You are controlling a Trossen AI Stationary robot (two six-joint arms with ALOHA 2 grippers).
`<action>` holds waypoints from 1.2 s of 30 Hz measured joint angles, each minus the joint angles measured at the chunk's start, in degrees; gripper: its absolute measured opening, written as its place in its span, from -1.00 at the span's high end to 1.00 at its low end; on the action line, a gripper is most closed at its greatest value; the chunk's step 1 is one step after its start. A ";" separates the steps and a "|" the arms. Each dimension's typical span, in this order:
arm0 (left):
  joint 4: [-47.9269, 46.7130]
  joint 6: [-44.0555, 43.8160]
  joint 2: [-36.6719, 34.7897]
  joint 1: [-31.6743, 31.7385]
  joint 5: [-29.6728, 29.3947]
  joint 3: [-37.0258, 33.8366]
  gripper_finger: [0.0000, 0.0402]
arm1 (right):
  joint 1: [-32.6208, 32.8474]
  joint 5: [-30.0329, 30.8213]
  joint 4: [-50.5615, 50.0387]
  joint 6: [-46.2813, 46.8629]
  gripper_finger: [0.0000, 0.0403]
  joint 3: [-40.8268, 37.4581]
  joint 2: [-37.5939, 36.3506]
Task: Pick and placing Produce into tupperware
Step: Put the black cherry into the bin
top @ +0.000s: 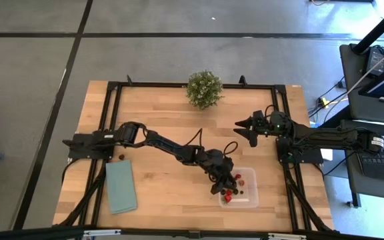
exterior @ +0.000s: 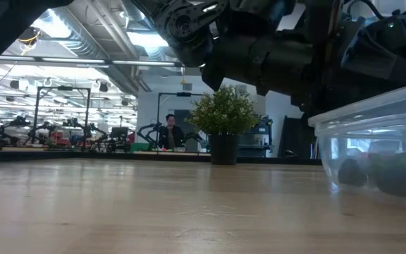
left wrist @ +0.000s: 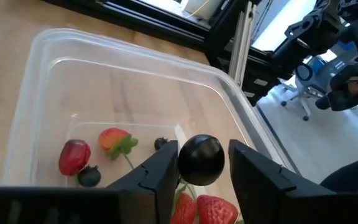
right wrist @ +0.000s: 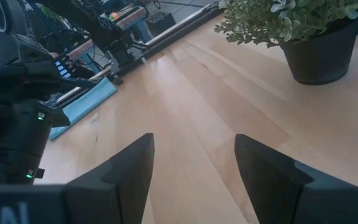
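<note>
Left hand [left wrist: 201, 180]: over the clear tub [top: 249, 199] at the worktop's [top: 172, 127] near right, fingers loosely flanking a dark berry [left wrist: 201, 160]; only the wrist view shows it. Red berries [left wrist: 74, 157] inside. Right hand [top: 247, 129]: spread, far right, idle.

A pale wooden counter [top: 165, 133] carries a bushy potted plant [top: 204, 89] at its far edge, a flat teal cloth [top: 121, 187] near its left front, and the clear tupperware [top: 251, 199] toward its right front corner
</note>
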 joint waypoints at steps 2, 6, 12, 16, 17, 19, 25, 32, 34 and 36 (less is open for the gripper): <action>0.12 0.00 -0.02 0.00 0.00 0.00 0.30 | 0.00 0.00 -0.02 -0.02 -0.12 0.00 0.00; 1.84 -0.04 -0.02 0.32 0.83 -0.02 0.25 | 0.00 0.01 -0.01 -0.04 -0.12 0.00 0.00; 2.75 0.00 -0.02 1.85 5.78 -0.04 0.26 | 0.00 0.02 -0.11 -0.13 -0.12 -0.01 0.00; 3.28 -0.04 -0.02 2.79 9.88 -0.04 0.24 | 0.00 0.00 -1.12 -0.14 -0.12 -0.02 0.00; 3.27 -0.04 -0.02 2.82 9.91 -0.04 0.22 | 0.00 0.01 -1.34 -0.14 -0.12 -0.04 0.00; 3.31 -0.18 -0.02 2.82 9.64 -0.04 0.19 | 0.00 0.01 -1.66 -0.14 -0.12 -0.04 0.00; 3.30 -0.22 -0.02 2.78 9.63 -0.04 0.12 | 0.00 0.02 -1.81 -0.15 -0.12 -0.04 0.01; 3.30 0.69 -0.02 2.80 10.03 -0.04 0.00 | 0.00 0.00 -1.81 -0.15 -0.12 -0.04 0.00; 3.30 1.11 -0.02 2.78 10.13 -0.04 -0.08 | 0.00 0.00 -1.82 -0.15 -0.12 -0.04 0.00; 3.33 1.16 -0.02 2.78 10.55 -0.05 -0.16 | 0.00 0.00 -1.83 -0.15 -0.12 -0.04 0.02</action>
